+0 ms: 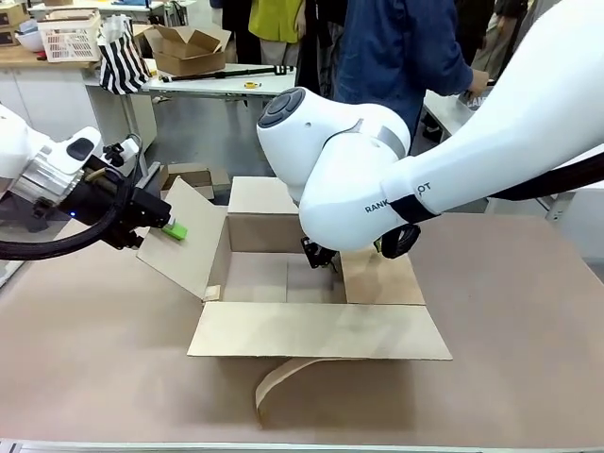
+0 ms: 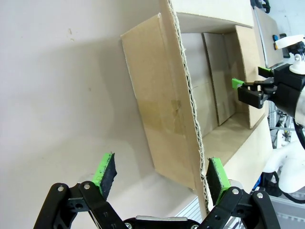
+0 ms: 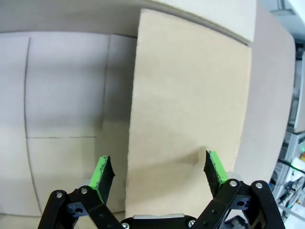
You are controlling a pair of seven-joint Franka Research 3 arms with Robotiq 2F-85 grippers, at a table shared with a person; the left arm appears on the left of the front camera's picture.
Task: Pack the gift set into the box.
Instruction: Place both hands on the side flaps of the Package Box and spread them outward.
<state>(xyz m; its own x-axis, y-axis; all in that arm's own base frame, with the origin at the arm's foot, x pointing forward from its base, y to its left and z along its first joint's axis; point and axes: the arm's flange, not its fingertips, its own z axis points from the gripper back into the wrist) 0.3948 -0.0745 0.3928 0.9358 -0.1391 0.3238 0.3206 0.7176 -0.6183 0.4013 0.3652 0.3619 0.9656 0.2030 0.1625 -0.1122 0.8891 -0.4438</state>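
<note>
A loose tape strip (image 1: 278,377) curls on the desk (image 1: 94,359) at the near side. Just behind it sits the box (image 1: 316,330), near the middle of the desk, with three flaps folded out and the right one folded in over part of the mouth. Its floor is bare cardboard. So I think the opening part is mostly done and the packing is not: the gift set is not in the box yet and has to go in, and then the flaps need closing.

The left arm comes in low from the left. Its claw (image 2: 162,174) is wide apart and holds nothing. The edge of the left flap (image 1: 184,236) runs up between its fingers, close by one pad; I cannot tell if they touch. That flap stands tilted up, not flat.

The right arm bends over the box from the right, elbow high, wrist pointing down. Its claw (image 3: 157,174) is apart too and empty. It hangs over the inner edge of the right flap (image 1: 382,278), low by the box mouth.

A person stands at the far side.
</note>
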